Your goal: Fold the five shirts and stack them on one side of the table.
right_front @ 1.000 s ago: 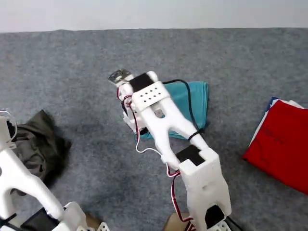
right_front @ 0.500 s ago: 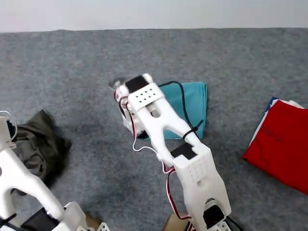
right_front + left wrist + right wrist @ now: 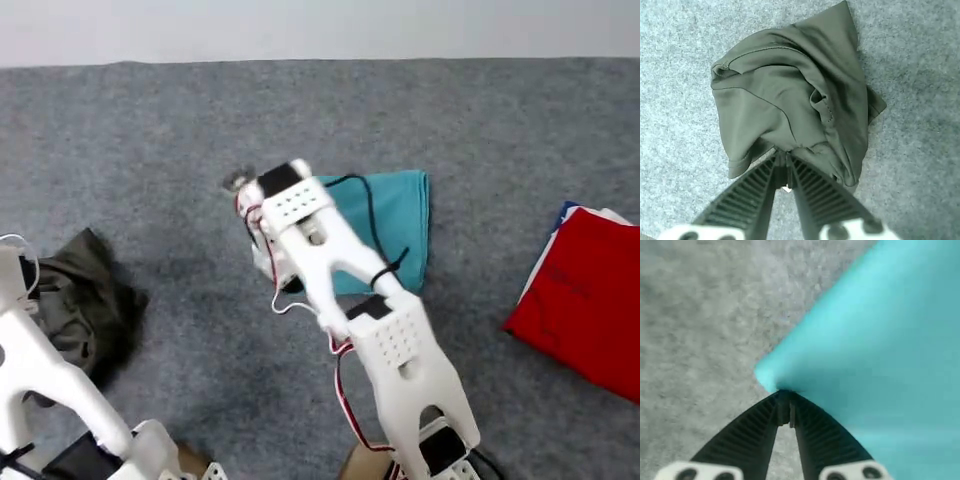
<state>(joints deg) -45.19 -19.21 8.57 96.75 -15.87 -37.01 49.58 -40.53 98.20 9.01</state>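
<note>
Teal shirt [image 3: 395, 215]: lies near the middle of the table [image 3: 180, 120], folded into a flat, roughly rectangular packet. We see neat edges on the sides toward the far and right edges of the table. The side toward the left edge is partly under the right arm [image 3: 400, 340], which stretches from the near edge diagonally over it.

In the right wrist view the teal shirt [image 3: 880, 340] is a smooth sheet ending in a rounded corner. The right gripper [image 3: 785, 396] has its jaws pressed together on that corner, with cloth pinched between the tips. We cannot tell from either view whether the corner is raised off the table.

Dark olive shirt [image 3: 85, 290]: at the left edge of the table, well apart from the teal one. It is unfolded, a crumpled heap with creases and one hem turned over [image 3: 790, 100]. The left gripper [image 3: 784, 159] is closed above this heap, the jaw tips meeting without holding the cloth. The left arm [image 3: 40, 380] rises from the near left corner beside it.

Red shirt [image 3: 585, 300]: at the right edge of the table, folded and lying flat on top of a pile. Beneath it we note a blue layer [image 3: 566, 212] and a white layer [image 3: 610, 213] peeking out on the far side. Neither gripper is near this pile.

The table is covered in grey felt-like fabric.
</note>
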